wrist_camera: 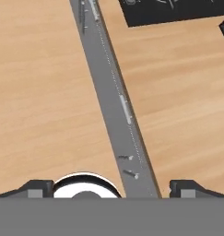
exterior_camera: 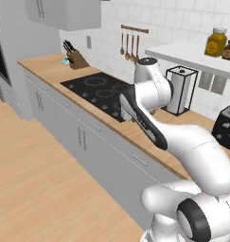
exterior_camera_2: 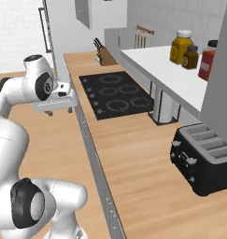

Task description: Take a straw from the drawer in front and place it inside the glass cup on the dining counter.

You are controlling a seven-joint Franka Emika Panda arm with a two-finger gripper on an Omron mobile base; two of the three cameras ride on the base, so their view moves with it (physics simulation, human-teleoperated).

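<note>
A light grey drawer (exterior_camera: 140, 160) with a slim horizontal bar handle sits shut in the cabinet front under the wall counter. In the hand view the same drawer (wrist_camera: 126, 109) runs up the picture as a grey strip between floor and countertop. My gripper (wrist_camera: 112, 189) points down over the floor just outside the counter edge, open, with nothing between its fingertips (wrist_camera: 37, 188). From the right base camera the gripper (exterior_camera_2: 56, 111) hangs beside the cooktop's front edge. The straw is hidden. The glass cup and the dining counter are out of view.
A black cooktop (exterior_camera_2: 117, 95) is set into the wood counter, with a black toaster (exterior_camera_2: 203, 161) nearer on the right. A paper towel holder (exterior_camera: 181, 90), a knife block (exterior_camera: 77, 59) and a white shelf with jars (exterior_camera_2: 180, 46) stand along the wall. Open wood floor (exterior_camera: 36, 179) lies to the left.
</note>
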